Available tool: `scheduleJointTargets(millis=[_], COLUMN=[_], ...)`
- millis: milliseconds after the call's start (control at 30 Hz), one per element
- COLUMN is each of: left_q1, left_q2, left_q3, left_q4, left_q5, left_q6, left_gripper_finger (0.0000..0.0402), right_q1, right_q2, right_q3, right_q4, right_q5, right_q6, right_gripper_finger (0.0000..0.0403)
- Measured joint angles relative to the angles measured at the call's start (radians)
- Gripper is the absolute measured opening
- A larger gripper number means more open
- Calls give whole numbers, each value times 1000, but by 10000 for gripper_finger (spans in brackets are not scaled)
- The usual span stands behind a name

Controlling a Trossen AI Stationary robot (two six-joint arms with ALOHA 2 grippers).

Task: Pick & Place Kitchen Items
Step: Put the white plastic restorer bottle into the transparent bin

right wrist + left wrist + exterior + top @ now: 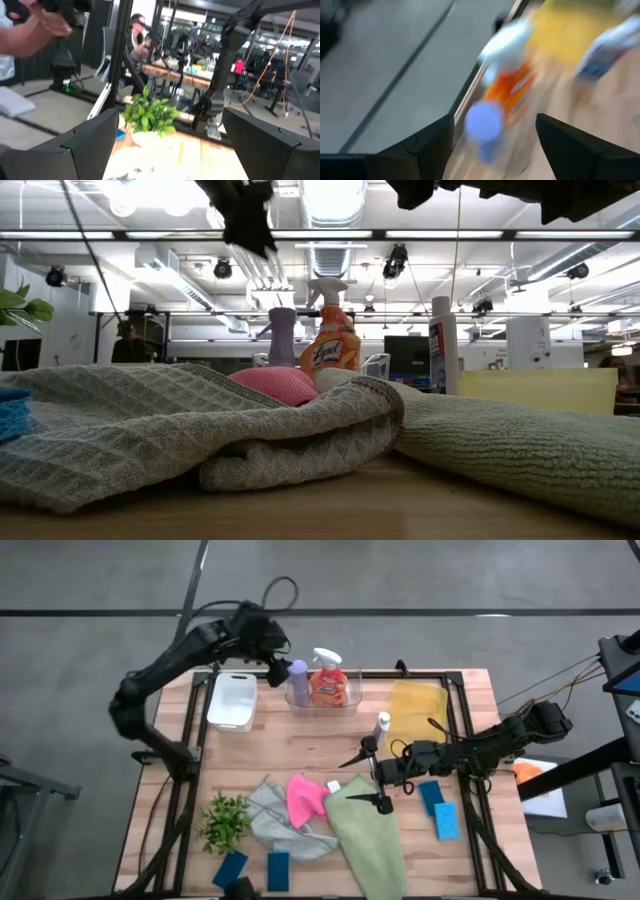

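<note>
While left hand (283, 668) gapes beside it, purple bottle (297, 681) upright in clear tray (350, 700).

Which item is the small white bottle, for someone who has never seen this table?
Start at the yellow tray along the table's far edge. The small white bottle stands upright on bare wood beside that tray, on its clear-bin side. Unlike the purple bottle and orange spray bottle, it sits outside the bin.

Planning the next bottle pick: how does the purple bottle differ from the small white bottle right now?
The purple bottle stands in the clear tray beside the orange spray bottle; the small white bottle stands on bare wood beside the yellow tray. The open left gripper is at the purple bottle; none is at the white one. Both stand upright.
</note>
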Motion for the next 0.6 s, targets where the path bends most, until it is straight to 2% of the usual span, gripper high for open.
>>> scheduleJointTargets(millis=[100, 200, 433, 500, 600], left_q1=[-18, -40, -107, -128, -152], left_q2=[-123, -257, -544, -613, -701], left_q3=[-142, -328, -747, -835, -929], left_q4=[205, 415, 741, 785, 811], left_q5=[109, 159, 166, 165, 144], left_q6=[-2, -29, -98, -111, -140], left_gripper_finger=[287, 287, 287, 287, 287], right_q1=[0, 0, -31, -45, -62], right_q2=[28, 70, 96, 64, -4], right_q3=[-10, -42, -219, -268, -306], right_q4=[74, 186, 594, 634, 605], right_q5=[0, -1, 23, 60, 130], right_q6=[-1, -14, -31, -36, -46], right_gripper_finger=[359, 359, 359, 359, 359])
